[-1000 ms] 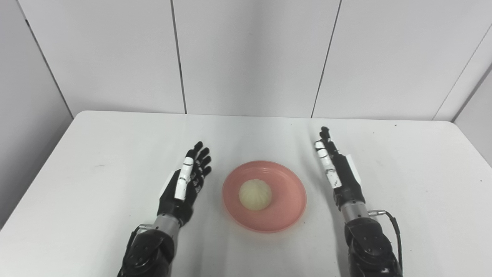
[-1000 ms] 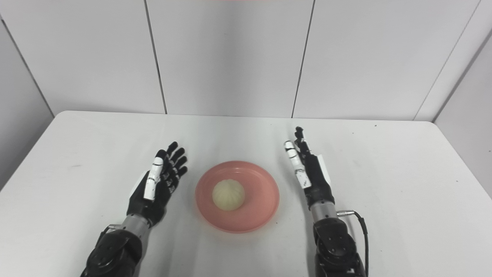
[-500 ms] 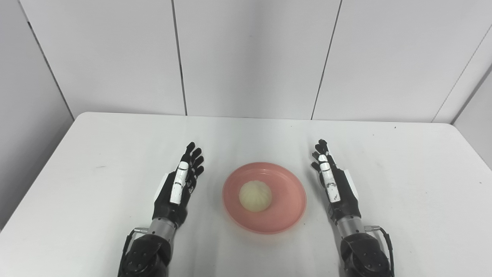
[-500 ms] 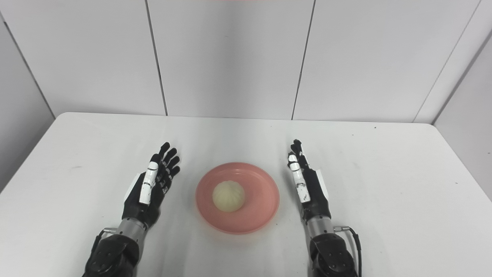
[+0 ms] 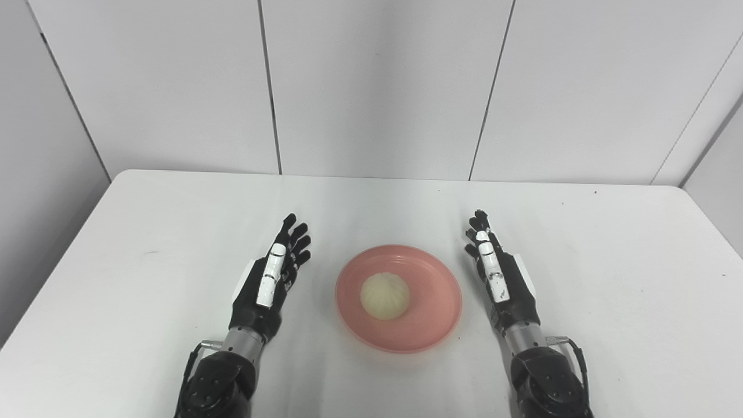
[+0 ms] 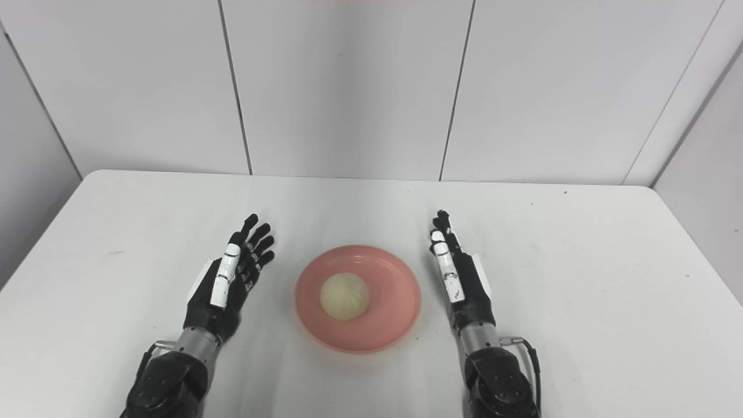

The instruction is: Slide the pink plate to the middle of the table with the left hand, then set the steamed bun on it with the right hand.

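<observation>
The pink plate [image 5: 432,316] lies flat near the middle of the white table [image 5: 145,232]. The pale steamed bun [image 5: 385,295] sits on the plate, a little left of its centre. My left hand [image 5: 270,278] rests to the left of the plate, open and empty, fingers stretched forward. My right hand [image 5: 500,277] rests to the right of the plate, open and empty, fingers stretched forward and close to the plate's rim. Neither hand touches the plate or the bun. The same scene shows in the right eye view: plate [image 6: 395,316], bun [image 6: 344,296].
White wall panels [image 5: 371,87] stand behind the table's far edge. The table's left edge [image 5: 52,261] runs diagonally at the left. A cable [image 5: 577,354] hangs at my right wrist.
Only the right hand has drawn back toward me. It now lies slightly closer to the plate's rim. The plate and bun have not moved.
</observation>
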